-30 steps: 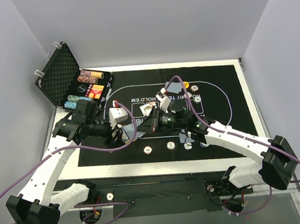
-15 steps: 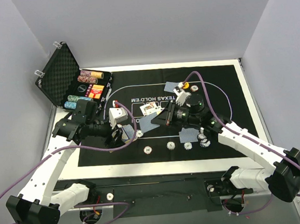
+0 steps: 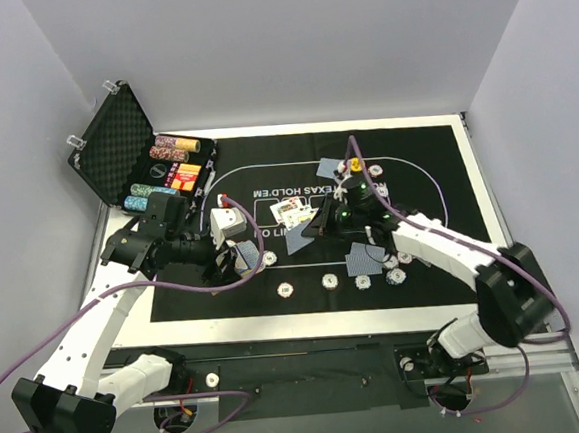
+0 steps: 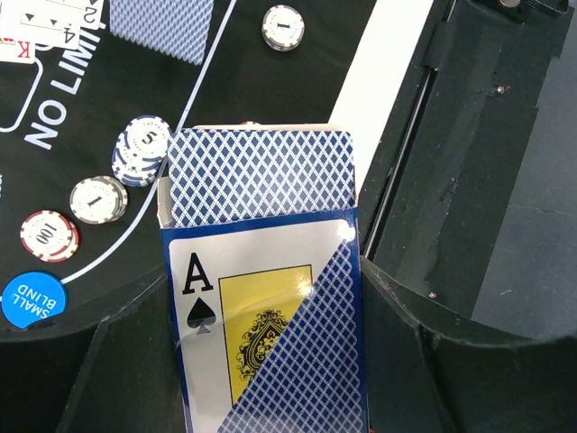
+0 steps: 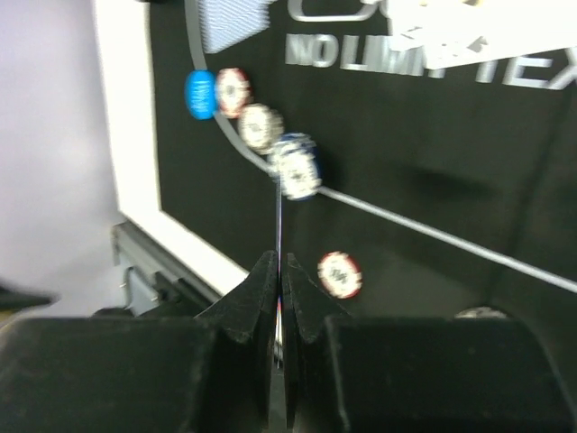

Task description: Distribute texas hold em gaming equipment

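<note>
My left gripper [image 4: 266, 302] is shut on a deck of playing cards [image 4: 261, 180]. An ace of spades faces the camera, and a blue-backed card sticks out ahead. In the top view this gripper [image 3: 235, 259] hovers over the mat's near left. My right gripper [image 5: 279, 266] is shut on one thin card [image 5: 279, 216], seen edge-on. From above, that card [image 3: 298, 239] hangs over the mat's middle. Poker chips [image 4: 141, 149] and a blue button [image 4: 32, 298] lie on the felt. More blue-backed cards [image 3: 364, 262] and face-up cards [image 3: 289, 210] rest on the mat.
The black printed mat [image 3: 426, 166] covers the table. An open black case [image 3: 113, 140] stands at the far left with rows of chips [image 3: 174, 145] inside. A yellow button [image 3: 360, 165] lies at the far middle. Single chips [image 3: 329, 281] line the mat's near side.
My right arm has swung its forearm toward the far side and turned its wrist, carrying the held card slightly to the right. The left arm and deck have not moved.
</note>
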### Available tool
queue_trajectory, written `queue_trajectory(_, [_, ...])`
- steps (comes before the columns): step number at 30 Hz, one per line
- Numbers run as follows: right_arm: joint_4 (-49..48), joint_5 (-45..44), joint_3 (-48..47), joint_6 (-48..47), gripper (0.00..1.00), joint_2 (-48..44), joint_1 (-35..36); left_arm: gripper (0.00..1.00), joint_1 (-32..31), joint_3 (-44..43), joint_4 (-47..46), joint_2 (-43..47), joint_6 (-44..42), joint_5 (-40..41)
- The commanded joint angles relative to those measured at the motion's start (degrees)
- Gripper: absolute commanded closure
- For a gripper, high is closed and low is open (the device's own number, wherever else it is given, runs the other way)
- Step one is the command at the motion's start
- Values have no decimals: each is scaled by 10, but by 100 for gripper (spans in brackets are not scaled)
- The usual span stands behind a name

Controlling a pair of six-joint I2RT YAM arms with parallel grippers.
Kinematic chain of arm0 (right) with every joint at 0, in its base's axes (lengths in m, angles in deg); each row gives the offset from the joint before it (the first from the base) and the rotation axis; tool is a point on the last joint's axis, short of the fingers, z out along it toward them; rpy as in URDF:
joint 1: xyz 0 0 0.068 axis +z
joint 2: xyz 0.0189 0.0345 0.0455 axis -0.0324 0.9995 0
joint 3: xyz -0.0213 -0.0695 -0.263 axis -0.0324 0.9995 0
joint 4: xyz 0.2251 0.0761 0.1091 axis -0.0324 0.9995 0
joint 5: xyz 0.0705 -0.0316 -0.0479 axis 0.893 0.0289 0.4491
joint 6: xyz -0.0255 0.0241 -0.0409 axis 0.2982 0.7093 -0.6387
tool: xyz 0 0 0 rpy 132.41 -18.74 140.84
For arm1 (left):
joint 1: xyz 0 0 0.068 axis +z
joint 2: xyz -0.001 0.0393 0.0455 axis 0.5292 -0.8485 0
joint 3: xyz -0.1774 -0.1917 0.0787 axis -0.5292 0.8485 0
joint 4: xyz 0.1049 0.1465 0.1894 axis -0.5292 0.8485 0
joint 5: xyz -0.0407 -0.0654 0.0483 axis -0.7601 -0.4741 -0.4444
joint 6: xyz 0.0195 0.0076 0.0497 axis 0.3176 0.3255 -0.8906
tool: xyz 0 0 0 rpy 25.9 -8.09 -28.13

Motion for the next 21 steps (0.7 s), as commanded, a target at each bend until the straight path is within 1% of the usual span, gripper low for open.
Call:
queue_trajectory(1, [-6, -65, -36, -31, 100, 90, 1, 100, -3, -34, -11, 8, -1, -17])
queue_trajectory(2, [-2, -69, -45, -35, 100, 127, 4, 100, -3, -35, -11, 8, -1, -17])
queue_trajectory(3, [11, -80, -64, -44, 100, 143, 7, 100, -3, -36, -10, 8, 1, -17])
queue_trajectory(4, [11, -84, -71, -47, 100, 173, 10, 100, -3, -36, -10, 8, 2, -19])
queue_trajectory(6, [10, -96, -82, -49, 100, 205, 14, 100, -4, -37, -10, 11, 3, -17])
queue_trajectory(7, [3, -99, -86, -49, 100, 214, 17, 100, -4, -37, -10, 11, 3, -16])
queue_trajectory(9, [1, -117, -89, -51, 96, 229, 23, 100, -4, -35, -7, 12, 2, -12])
queue_trajectory(12, [13, -169, -90, -67, 94, 234, 35, 100, -5, -34, 1, 13, -3, -12])
queue_trajectory(14, [21, -185, -91, -72, 92, 238, 37, 100, -5, -34, 0, 13, -4, -11])
queue_trajectory(16, [33, -196, -98, -77, 85, 243, 38, 100, -5, -36, 0, 12, -3, -14])
queue_trajectory(17, [36, -198, -99, -80, 77, 245, 40, 100, -5, -36, 0, 12, -3, -15])
queue_trajectory(19, [52, -201, -106, -85, 68, 246, 42, 100, -5, -34, 1, 13, -7, -15])
queue_trajectory(21, [68, -229, -110, -96, 62, 235, 49, 100, -5, -33, 2, 14, -10, -14])
